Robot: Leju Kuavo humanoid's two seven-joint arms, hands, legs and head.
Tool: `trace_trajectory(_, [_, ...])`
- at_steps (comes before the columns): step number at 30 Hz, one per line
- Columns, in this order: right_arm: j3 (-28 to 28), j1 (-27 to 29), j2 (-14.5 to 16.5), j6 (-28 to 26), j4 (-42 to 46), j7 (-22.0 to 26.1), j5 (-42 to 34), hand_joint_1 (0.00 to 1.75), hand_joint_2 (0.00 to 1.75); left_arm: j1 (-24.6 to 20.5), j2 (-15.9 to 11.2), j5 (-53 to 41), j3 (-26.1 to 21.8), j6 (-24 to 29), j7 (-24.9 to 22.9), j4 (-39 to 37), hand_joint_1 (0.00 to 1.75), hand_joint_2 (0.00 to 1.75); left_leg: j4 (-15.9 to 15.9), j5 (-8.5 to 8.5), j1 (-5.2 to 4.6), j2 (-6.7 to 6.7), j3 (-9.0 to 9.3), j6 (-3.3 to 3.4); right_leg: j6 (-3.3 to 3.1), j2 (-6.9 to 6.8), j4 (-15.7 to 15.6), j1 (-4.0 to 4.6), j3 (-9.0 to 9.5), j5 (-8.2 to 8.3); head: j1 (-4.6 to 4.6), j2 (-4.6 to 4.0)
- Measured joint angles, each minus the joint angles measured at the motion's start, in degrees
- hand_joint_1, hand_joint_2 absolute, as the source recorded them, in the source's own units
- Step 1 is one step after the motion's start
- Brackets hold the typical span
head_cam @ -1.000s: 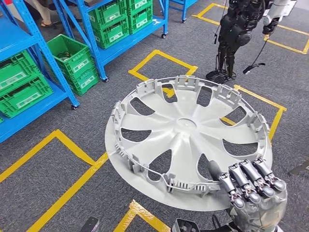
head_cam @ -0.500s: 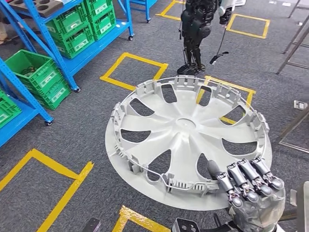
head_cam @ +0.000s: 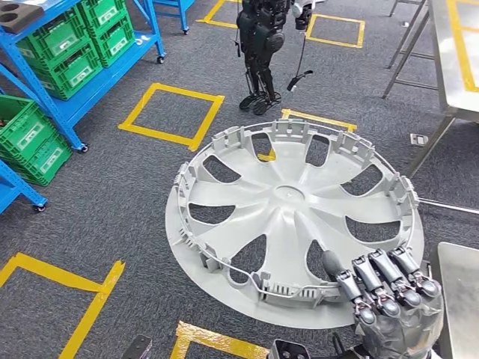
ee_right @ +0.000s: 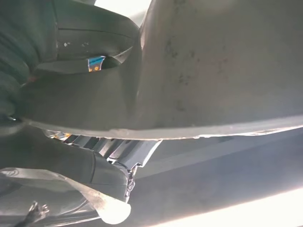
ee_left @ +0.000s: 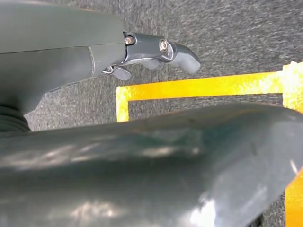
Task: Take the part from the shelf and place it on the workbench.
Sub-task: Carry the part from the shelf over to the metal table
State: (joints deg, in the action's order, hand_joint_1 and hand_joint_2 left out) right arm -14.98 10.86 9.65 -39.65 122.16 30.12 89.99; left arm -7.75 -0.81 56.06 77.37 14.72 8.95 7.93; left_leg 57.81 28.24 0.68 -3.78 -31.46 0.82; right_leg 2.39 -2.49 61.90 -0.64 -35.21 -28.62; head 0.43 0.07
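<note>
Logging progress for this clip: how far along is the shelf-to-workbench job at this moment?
Done: the part, a grey wheel cover, is off the blue shelf and carried above the carpet. In hand: the right hand grips its near rim, fingers curled over the edge. Left: setting it on the metal workbench, which stands ahead to the right. The left hand's state is unclear.

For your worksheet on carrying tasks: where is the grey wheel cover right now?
In the head view the wheel cover is held level above the carpet, its near right rim gripped by the right robot hand, with the workbench ahead on the right.
</note>
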Motion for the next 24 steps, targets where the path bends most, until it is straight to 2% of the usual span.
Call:
trace_trajectory(1, [0.0, -0.1, 0.0, 0.0, 0.0, 0.0, 0.0, 1.75, 1.75, 0.0, 0.0, 0.0, 0.0, 0.0, 0.0, 0.0, 0.0, 0.0, 0.1, 0.08, -0.14, -0.43, 0.05, -0.27, -0.37, -0.74, -2.7, 0.19, 1.53, 0.63, -0.04, 0.0])
trace_trajectory(2, [0.0, -0.1, 0.1, 0.0, 0.0, 0.1, 0.0, 1.75, 1.75, 0.0, -0.1, 0.0, 0.0, 0.0, 0.0, 0.0, 0.0, 0.0, 0.1, 0.11, -0.29, -0.81, 0.07, -0.54, -0.72, -1.13, -3.8, 0.37, 2.1, 0.62, -0.07, 0.0])
trace_trajectory(4, [0.1, 0.0, 0.2, 0.0, 0.0, 0.1, 0.0, 1.75, 1.75, -0.1, -0.1, 0.0, 0.0, 0.0, 0.0, 0.0, 0.0, 0.0, 0.1, 0.09, -0.33, -1.57, 0.19, -1.13, -1.45, -0.09, -3.9, 0.5, 2.0, 0.84, -0.1, 0.0])
trace_trajectory(6, [0.2, 0.0, 0.2, 0.0, 0.0, 0.1, 0.0, 1.75, 1.75, -0.2, -0.2, 0.0, 0.0, 0.0, 0.0, 0.0, 0.0, 0.0, 1.2, 1.22, -0.14, -0.36, -0.11, -1.76, -2.16, 0.9, -4.2, 0.27, 2.01, 1.19, -0.24, 0.0])
trace_trajectory(8, [0.2, 0.0, 0.4, 0.0, 0.0, 0.1, 0.0, 1.75, 1.75, -0.2, -0.2, 0.0, 0.0, 0.0, 0.0, 0.0, 0.0, 0.0, 6.4, 4.57, 0.01, 2.09, -2.24, -2.15, -2.74, 1.85, -4.4, 0.01, 2.05, 1.43, -0.53, 0.0])
trace_trajectory(10, [0.2, -0.1, 0.5, 0.0, -0.1, 0.2, 0.0, 1.75, 1.75, 0.1, -0.2, 0.2, 0.0, 0.0, 0.0, 0.0, 0.0, 0.0, 13.9, 7.87, 0.02, 3.03, -5.5, -2.24, -3.01, 3.13, -4.3, 0.04, 1.97, 1.48, -0.64, 0.0])
trace_trajectory(11, [0.2, -0.1, 0.6, 0.0, -0.1, 0.3, 0.0, 1.75, 1.75, 0.2, -0.2, 0.3, 0.0, 0.0, 0.0, 0.0, 0.0, 0.0, 15.9, 8.17, 0.02, 3.14, -6.4, -2.24, -3.04, 3.88, -4.3, 0.06, 1.96, 1.51, -0.63, 0.0])
trace_trajectory(12, [0.3, -0.1, 0.6, 0.0, -0.2, 0.3, 0.0, 1.75, 1.75, 0.3, -0.3, 0.4, 0.0, 0.0, 0.0, 0.0, 0.0, 0.0, 15.8, 7.28, 0.02, 3.22, -6.34, -2.19, -3.04, 4.68, -4.2, 0.07, 1.95, 1.53, -0.64, 0.0])
trace_trajectory(13, [0.3, -0.1, 0.7, 0.0, -0.3, 0.4, 0.0, 1.75, 1.75, 0.3, -0.3, 0.5, 0.0, 0.0, 0.0, 0.0, 0.0, 0.0, 13.3, 5.36, 0.05, 3.5, -5.23, -2.08, -3.02, 5.45, -4.1, 0.06, 1.97, 1.53, -0.64, 0.0])
trace_trajectory(15, [0.3, -0.1, 0.9, 0.0, -0.4, 0.5, 0.0, 1.75, 1.75, 0.4, -0.5, 0.7, 0.0, -0.1, 0.0, 0.0, 0.0, 0.0, 5.7, 1.49, 0.24, 5.52, -1.89, -1.73, -2.78, 6.84, -3.8, 0.14, 1.88, 1.47, -0.63, 0.0])
trace_trajectory(16, [0.3, -0.3, 1.0, 0.0, -0.4, 0.4, 0.0, 1.75, 1.75, 0.4, -0.6, 0.8, 0.0, -0.2, 0.0, 0.0, 0.0, 0.0, 2.8, 0.61, 0.35, 6.61, -0.65, -1.6, -2.53, 7.5, -3.6, 0.16, 1.65, 1.48, -0.62, 0.0])
trace_trajectory(17, [0.3, -0.4, 1.1, 0.0, -0.5, 0.4, 0.0, 1.75, 1.75, 0.4, -0.7, 0.9, 0.0, -0.3, 0.0, 0.0, 0.0, 0.0, 1.3, 0.44, 0.39, 7.39, -0.03, -1.48, -2.17, 8.07, -3.4, 0.15, 1.36, 1.56, -0.58, 0.0])
trace_trajectory(18, [0.3, -0.6, 1.1, 0.0, -0.6, 0.4, 0.0, 1.75, 1.75, 0.4, -0.7, 1.0, 0.0, -0.4, 0.0, 0.0, 0.0, 0.0, 0.8, 0.7, 0.33, 7.55, 0.11, -1.36, -1.75, 8.63, -3.4, 0.08, 1.07, 1.71, -0.58, 0.0])
trace_trajectory(19, [0.3, -0.7, 1.2, 0.0, -0.7, 0.3, 0.0, 1.75, 1.75, 0.4, -0.7, 1.1, 0.0, -0.4, 0.0, 0.0, 0.0, 0.0, 0.5, 0.63, 0.33, 7.05, 0.15, -1.13, -1.34, 9.19, -3.5, -0.05, 0.79, 1.9, -0.56, 0.0])
trace_trajectory(20, [0.3, -0.7, 1.2, 0.0, -0.8, 0.3, 0.0, 1.75, 1.75, 0.3, -0.7, 1.2, 0.0, -0.5, 0.0, 0.0, 0.0, 0.0, 0.3, 0.44, 0.35, 6.47, 0.16, -0.79, -1.0, 8.92, -3.5, -0.09, 0.48, 1.87, -0.55, 0.0])
trace_trajectory(22, [0.3, -1.0, 1.2, 0.0, -0.9, 0.3, 0.0, 1.75, 1.75, 0.2, -0.7, 1.5, 0.0, -0.6, 0.1, 0.0, 0.0, 0.0, -0.1, 0.08, 0.51, 5.22, 0.23, -0.04, -0.48, 6.52, -1.1, 0.01, -1.04, 0.33, -0.13, 0.0])
trace_trajectory(23, [0.2, -1.2, 1.2, 0.0, -1.1, 0.4, 0.0, 1.75, 1.75, 0.3, -0.8, 1.6, 0.0, -0.7, 0.1, 0.0, 0.0, 0.0, -0.2, 0.03, 0.46, 4.51, 0.23, 0.18, -0.31, 4.81, 1.9, -0.01, -2.57, -1.3, 0.08, 0.0])
trace_trajectory(24, [0.2, -1.4, 1.2, 0.0, -1.2, 0.4, 0.0, 1.75, 1.75, 0.4, -0.9, 1.7, 0.0, -0.7, 0.2, 0.0, 0.0, 0.0, -0.2, 0.05, 0.38, 3.8, 0.19, 0.31, -0.11, 3.68, 5.7, -0.04, -4.42, -3.08, 0.28, 0.0])
